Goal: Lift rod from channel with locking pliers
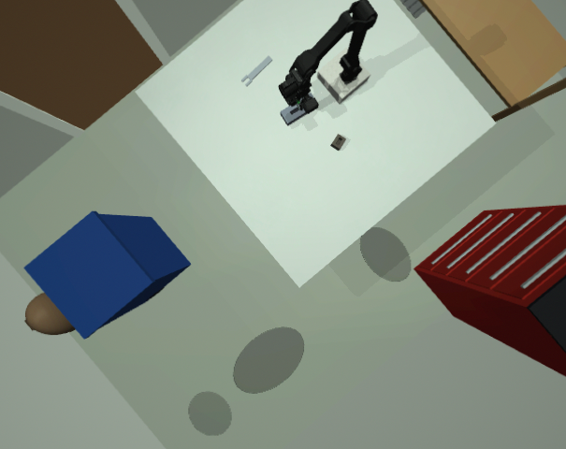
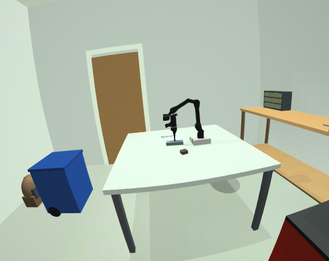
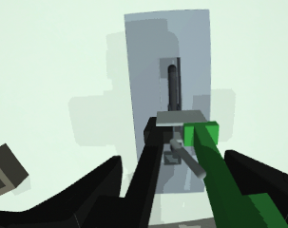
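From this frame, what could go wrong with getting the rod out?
The locking pliers reach in near one end of the rod, so it may tilt and jam against the channel when lifted. The grey plate at their head hides the bite from the wrist view, so a missed or shallow grip could go unnoticed.
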Robot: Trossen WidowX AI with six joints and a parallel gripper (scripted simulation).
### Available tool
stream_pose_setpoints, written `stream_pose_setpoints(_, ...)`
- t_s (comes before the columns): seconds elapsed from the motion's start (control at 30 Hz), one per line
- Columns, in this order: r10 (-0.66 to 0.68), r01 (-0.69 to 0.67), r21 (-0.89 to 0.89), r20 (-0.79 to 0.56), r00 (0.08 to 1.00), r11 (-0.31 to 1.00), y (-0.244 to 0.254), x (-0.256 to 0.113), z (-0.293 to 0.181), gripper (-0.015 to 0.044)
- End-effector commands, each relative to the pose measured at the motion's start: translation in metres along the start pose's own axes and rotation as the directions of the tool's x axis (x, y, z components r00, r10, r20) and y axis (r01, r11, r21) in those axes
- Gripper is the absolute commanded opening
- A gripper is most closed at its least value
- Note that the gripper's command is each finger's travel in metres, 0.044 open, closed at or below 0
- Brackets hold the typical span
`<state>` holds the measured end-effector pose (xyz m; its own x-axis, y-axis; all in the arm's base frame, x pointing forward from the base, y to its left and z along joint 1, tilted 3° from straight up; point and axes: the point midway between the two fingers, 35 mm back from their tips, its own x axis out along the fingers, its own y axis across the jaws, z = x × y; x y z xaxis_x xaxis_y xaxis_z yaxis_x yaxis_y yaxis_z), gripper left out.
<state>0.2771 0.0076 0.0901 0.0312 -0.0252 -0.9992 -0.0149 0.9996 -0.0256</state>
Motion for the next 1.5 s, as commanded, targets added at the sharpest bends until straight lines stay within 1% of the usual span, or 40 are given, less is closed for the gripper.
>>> stream_pose_setpoints(0.0, -0.005, 0.005, -0.001, 0.001, 1.0, 1.0, -0.0018, 0.0, 0.0001, 0.0275)
stream_pose_setpoints(1.3, -0.005, 0.005, -0.001, 0.001, 1.0, 1.0, -0.0061, -0.0001, 0.0001, 0.0223)
stream_pose_setpoints(1.47, -0.005, 0.005, -0.001, 0.001, 1.0, 1.0, -0.0061, -0.0001, 0.0001, 0.0227)
